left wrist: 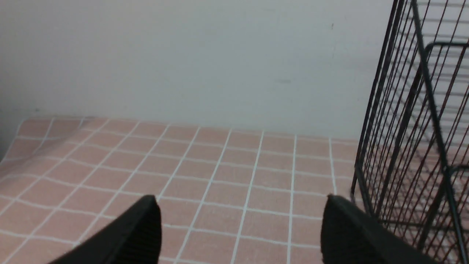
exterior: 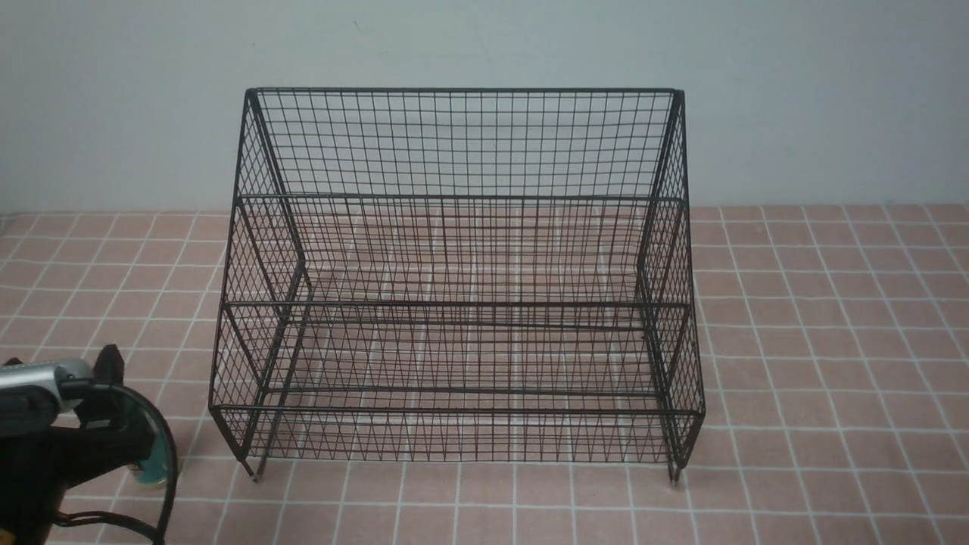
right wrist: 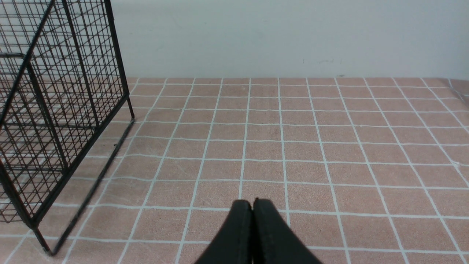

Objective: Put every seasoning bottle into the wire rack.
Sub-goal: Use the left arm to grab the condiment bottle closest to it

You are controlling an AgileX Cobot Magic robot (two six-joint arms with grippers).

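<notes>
The wire rack point(exterior: 462, 90) stands in the middle of the bench point(exterior: 817, 363), a surface of pink tiles with white lines, close to the pale wall point(exterior: 795, 113). Its tall grid back faces the front camera, its slanted sides run forward, and its stepped tiers drop toward the near edge, where short legs rest on the tiles.

The 1 seasoning bottle point(exterior: 154, 469) in view is outside the rack, on the robot's left, near the rack's front-left leg but apart from it. Only a small teal patch of it shows in the front view. The rest is hidden behind the left arm's black body and a looping black cable point(exterior: 172, 454), so I cannot tell whether it stands upright or whether the arm touches it.

The left tool point(left wrist: 240, 207) has its 2 black fingers point(left wrist: 146, 227) spread wide apart. In the left wrist view only bench tiles show between them, and the rack's side mesh is just beside 1 finger.

The right tool point(right wrist: 252, 202) is out of the front view. In the right wrist view its 2 fingers are pressed together, tip against tip, clamping nothing, above the tiles and well apart from the rack's right side.
</notes>
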